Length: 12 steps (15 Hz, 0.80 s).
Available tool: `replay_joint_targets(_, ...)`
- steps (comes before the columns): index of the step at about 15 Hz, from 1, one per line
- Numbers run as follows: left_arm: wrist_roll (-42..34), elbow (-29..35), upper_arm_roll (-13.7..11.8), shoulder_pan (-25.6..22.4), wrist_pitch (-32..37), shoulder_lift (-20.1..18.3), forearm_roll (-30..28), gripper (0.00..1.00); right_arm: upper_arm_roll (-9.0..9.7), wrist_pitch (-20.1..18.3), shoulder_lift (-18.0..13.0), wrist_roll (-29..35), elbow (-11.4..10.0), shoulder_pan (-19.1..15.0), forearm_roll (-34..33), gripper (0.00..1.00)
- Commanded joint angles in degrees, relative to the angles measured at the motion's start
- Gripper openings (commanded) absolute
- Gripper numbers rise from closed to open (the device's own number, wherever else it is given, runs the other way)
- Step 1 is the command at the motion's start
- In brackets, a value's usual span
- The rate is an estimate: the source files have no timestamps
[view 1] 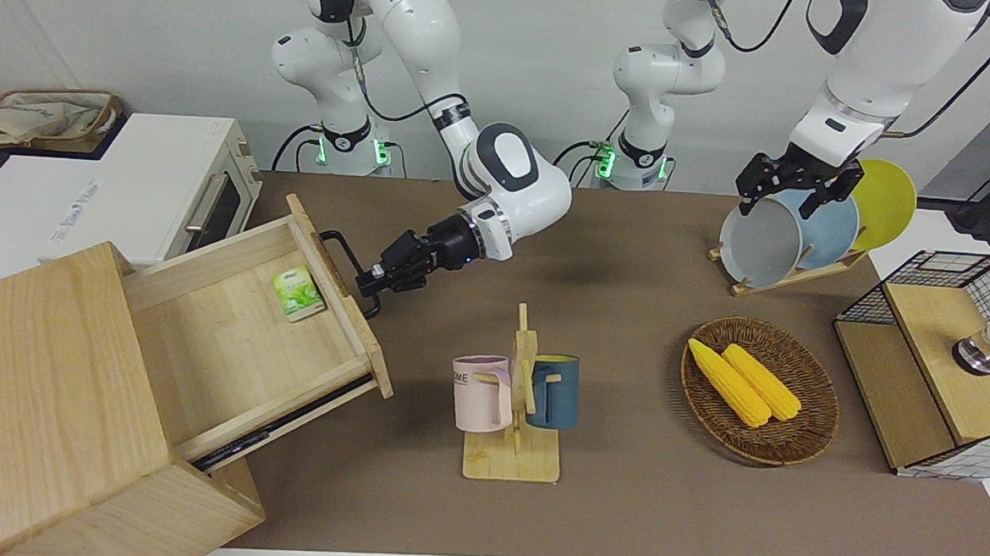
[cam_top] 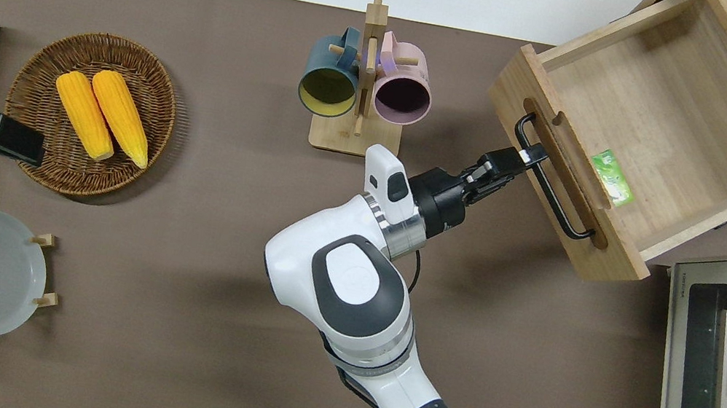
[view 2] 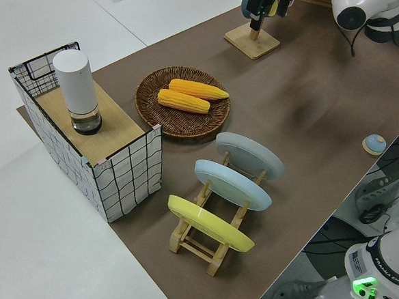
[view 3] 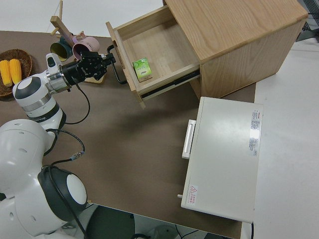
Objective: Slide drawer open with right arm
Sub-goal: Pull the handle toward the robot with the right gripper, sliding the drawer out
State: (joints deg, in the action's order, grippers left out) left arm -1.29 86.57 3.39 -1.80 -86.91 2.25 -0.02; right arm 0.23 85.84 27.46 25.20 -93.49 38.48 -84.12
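Note:
The light-wood drawer stands pulled far out of the pale cabinet at the right arm's end of the table. It also shows in the overhead view and the right side view. My right gripper is shut on the black bar handle near the handle's end farther from the robots; the overhead view and right side view show the same grip. A small green packet lies inside the drawer against its front panel. My left arm is parked, its gripper open.
A white toaster oven stands beside the cabinet, nearer to the robots. A mug rack with a blue and a pink mug stands close to the drawer front. A basket of corn, a plate rack and a wire-mesh box are toward the left arm's end.

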Motion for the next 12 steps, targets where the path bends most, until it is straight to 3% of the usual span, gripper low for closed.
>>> replay_joint_targets(1, -0.56, -1.4, 0.39, -0.31, 1.13, 0.65, 0.98, 0.99, -0.23, -2.07, -0.3, -2.79, 0.85, 0.63, 0.18, 0.0)
replay_joint_targets(3, -0.56, -1.49, 0.39, -0.31, 1.13, 0.65, 0.98, 0.99, -0.23, -2.08, -0.3, -2.79, 0.85, 0.54, 0.1, 0.043)
replay_joint_targets(4, -0.56, -1.4, 0.39, -0.31, 1.13, 0.65, 0.98, 0.99, -0.23, -2.08, -0.3, -2.7, 0.85, 0.54, -0.16, 0.398)
replay_joint_targets(5, -0.56, -1.49, 0.39, -0.31, 1.13, 0.65, 0.98, 0.99, -0.58, -2.08, -0.3, -2.35, 0.85, 0.46, 0.01, 0.982)
replay_joint_targets(11, -0.56, -1.49, 0.39, -0.31, 1.13, 0.65, 0.98, 0.99, -0.58, -2.08, -0.3, 1.76, 1.73, 0.72, 2.98, 0.983)
replay_joint_targets(12, -0.56, -1.4, 0.39, -0.31, 1.13, 0.65, 0.98, 0.99, -0.58, -2.08, -0.3, 3.0, 1.99, 2.02, 4.13, 0.983)
